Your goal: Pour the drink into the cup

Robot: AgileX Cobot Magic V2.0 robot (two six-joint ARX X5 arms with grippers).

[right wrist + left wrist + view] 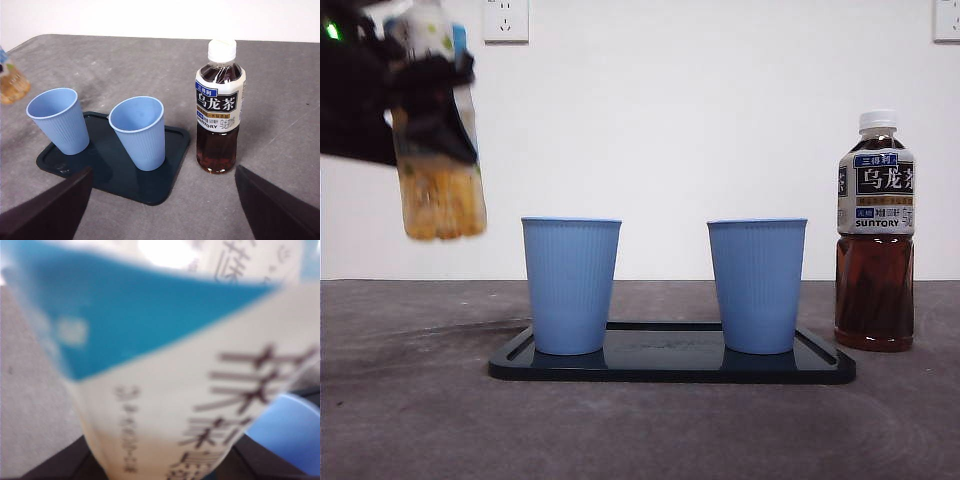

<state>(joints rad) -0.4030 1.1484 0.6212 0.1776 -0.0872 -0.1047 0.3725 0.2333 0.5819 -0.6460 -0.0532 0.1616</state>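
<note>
My left gripper [425, 95] is shut on a pale yellow tea bottle [438, 150] with a white and blue label, held in the air left of the tray. The bottle's label [165, 365] fills the left wrist view, blurred. Two blue ribbed cups stand on a dark tray [670, 365]: the left cup [570, 285] and the right cup [757, 285]. Both look empty in the right wrist view [50, 102] [137, 112]. My right gripper [160, 230] is open, hanging back above the table in front of the tray.
A capped dark oolong tea bottle [875, 230] stands on the grey table right of the tray; it also shows in the right wrist view [218, 107]. A white wall with sockets [505, 18] is behind.
</note>
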